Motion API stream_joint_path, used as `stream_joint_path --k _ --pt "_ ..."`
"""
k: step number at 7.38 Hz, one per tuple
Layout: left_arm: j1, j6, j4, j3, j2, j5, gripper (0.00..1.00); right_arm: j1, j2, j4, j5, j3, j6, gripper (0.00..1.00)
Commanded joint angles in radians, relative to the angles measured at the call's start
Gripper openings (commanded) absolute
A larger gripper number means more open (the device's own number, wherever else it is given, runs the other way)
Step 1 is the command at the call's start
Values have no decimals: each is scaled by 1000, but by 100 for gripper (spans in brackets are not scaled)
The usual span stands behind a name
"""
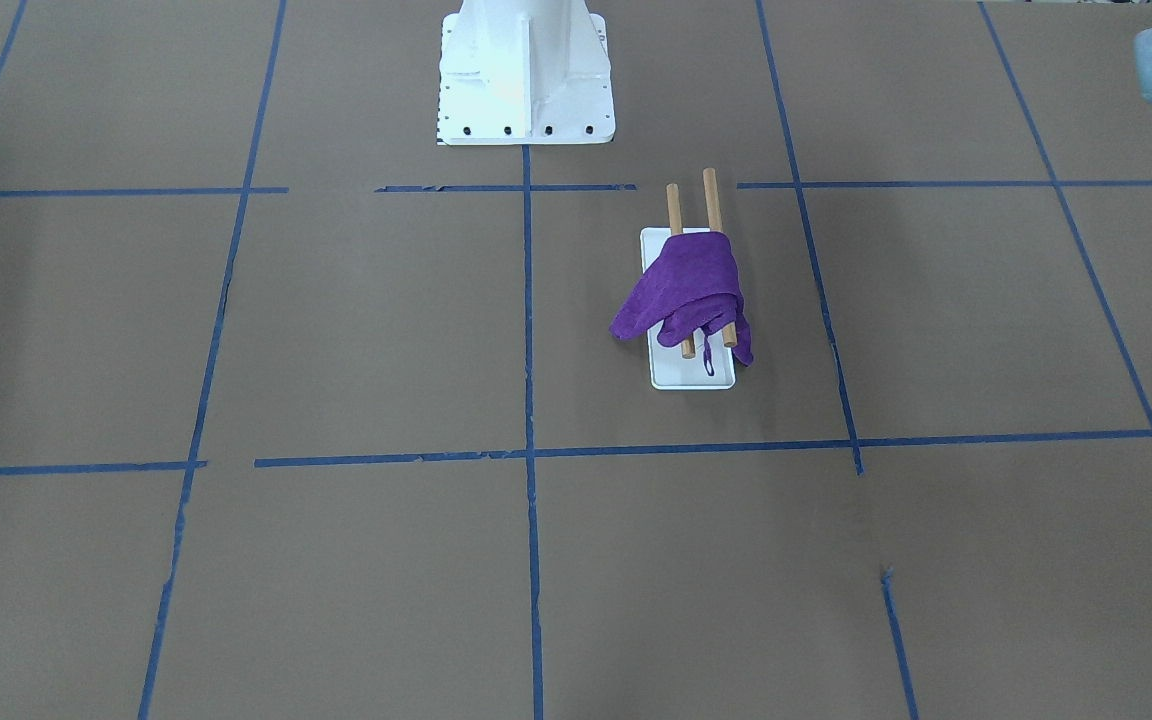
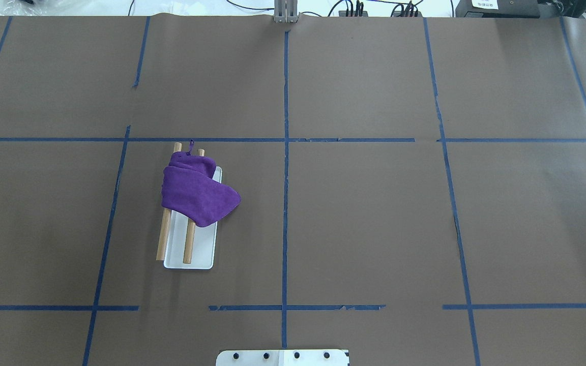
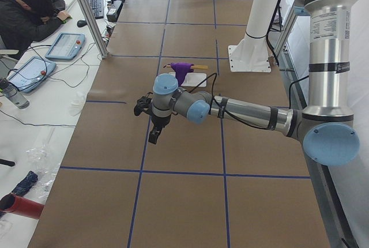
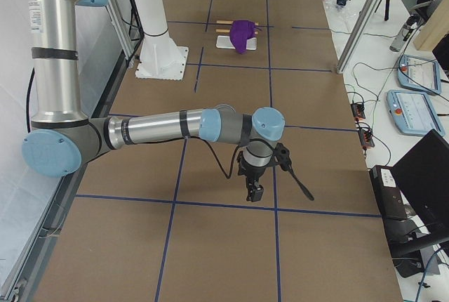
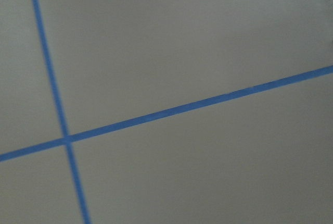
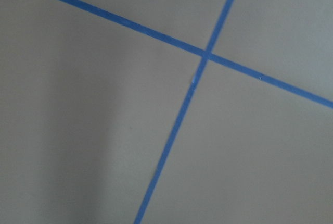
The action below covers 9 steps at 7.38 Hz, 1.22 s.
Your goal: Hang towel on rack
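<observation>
The purple towel (image 1: 686, 285) lies draped over the rack's two wooden dowels (image 1: 709, 200), with one corner hanging down to the white base plate (image 1: 693, 375). It also shows in the overhead view (image 2: 196, 190), bunched over the far half of the dowels (image 2: 162, 239). My left gripper (image 3: 154, 138) hangs over the table far from the rack, and I cannot tell if it is open or shut. My right gripper (image 4: 253, 193) hangs over the table at the other end, and I cannot tell its state either. Both wrist views show only brown paper and blue tape.
The white robot pedestal (image 1: 526, 90) stands at the table's robot side. Blue tape lines (image 2: 285, 152) grid the brown table. An operator (image 3: 26, 11) sits at a side desk with teach pendants (image 3: 66, 46).
</observation>
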Motion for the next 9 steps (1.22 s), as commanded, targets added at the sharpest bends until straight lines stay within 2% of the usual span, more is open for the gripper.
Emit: stream_joint_path --k 1,2,3,5,6,9 --pt "-103 105 42 49 8 0 100 37 -34 0 25 -6 6 100" --pt "-102 108 62 55 17 -3 100 37 -34 0 35 -3 31 100" --pt "-103 108 146 66 4 -9 100 37 -31 0 40 -1 42 100" --pt "-103 97 171 70 18 -121 100 37 -31 0 40 2 42 100" --pt "-105 97 252 57 4 -120 100 37 -31 0 41 0 42 100" --pt "-131 97 278 18 -2 -112 100 37 -31 2 42 3 42 100"
